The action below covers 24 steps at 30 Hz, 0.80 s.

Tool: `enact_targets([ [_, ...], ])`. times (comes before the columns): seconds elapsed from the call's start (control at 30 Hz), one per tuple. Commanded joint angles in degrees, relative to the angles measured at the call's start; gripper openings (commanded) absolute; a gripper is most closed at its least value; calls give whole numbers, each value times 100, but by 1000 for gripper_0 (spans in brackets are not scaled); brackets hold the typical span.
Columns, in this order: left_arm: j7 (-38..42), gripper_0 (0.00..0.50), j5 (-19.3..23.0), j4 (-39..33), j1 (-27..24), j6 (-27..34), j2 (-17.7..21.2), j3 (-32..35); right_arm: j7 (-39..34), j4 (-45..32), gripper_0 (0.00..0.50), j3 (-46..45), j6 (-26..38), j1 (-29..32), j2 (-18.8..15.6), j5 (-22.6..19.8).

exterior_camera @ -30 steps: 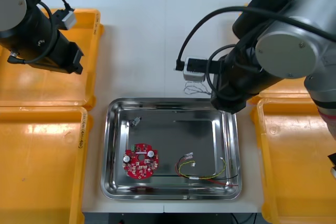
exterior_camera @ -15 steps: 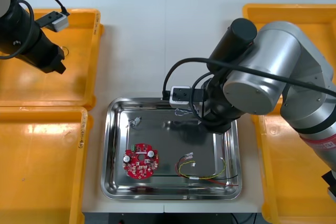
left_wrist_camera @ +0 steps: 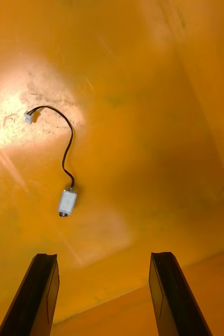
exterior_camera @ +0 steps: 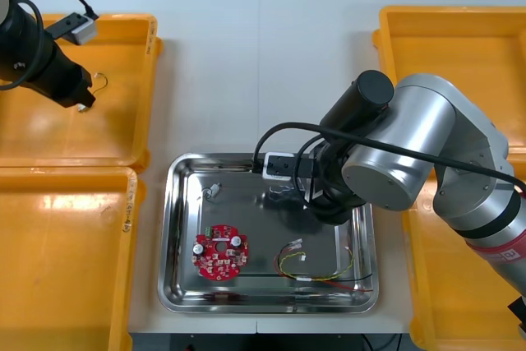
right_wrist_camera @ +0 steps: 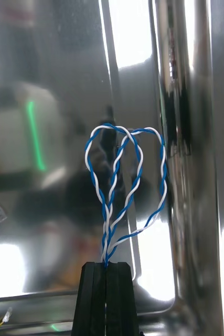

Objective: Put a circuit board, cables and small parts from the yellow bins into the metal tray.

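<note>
Two twisted blue-white cable loops (right_wrist_camera: 107,231), right end effector (right_wrist_camera: 106,265) clamping, left end effector (left_wrist_camera: 104,255) spread

no text, number or brand can be read here; the near left yellow bin (exterior_camera: 127,219) carries a short line of dark print along one rim, too small to make out, and any lettering on the round red circuit board (exterior_camera: 219,254) is likewise too small to tell
</note>
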Motion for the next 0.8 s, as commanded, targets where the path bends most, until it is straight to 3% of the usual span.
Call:
enact_targets([
  [0.03,-1099,500,-14,225,-301,-216,267,189,136,190,0,134,-359,38,67,43],
  [0.3,-1758,500,47,559,-301,-515,250,75,224,357,0,160,-517,38,67,131],
  [0.77,-1978,500,-181,797,-257,-1086,65,-180,277,366,0,169,-508,99,49,272],
  [0.8,-1996,500,-207,797,-213,-1130,56,-180,285,366,116,169,-508,90,49,263],
])
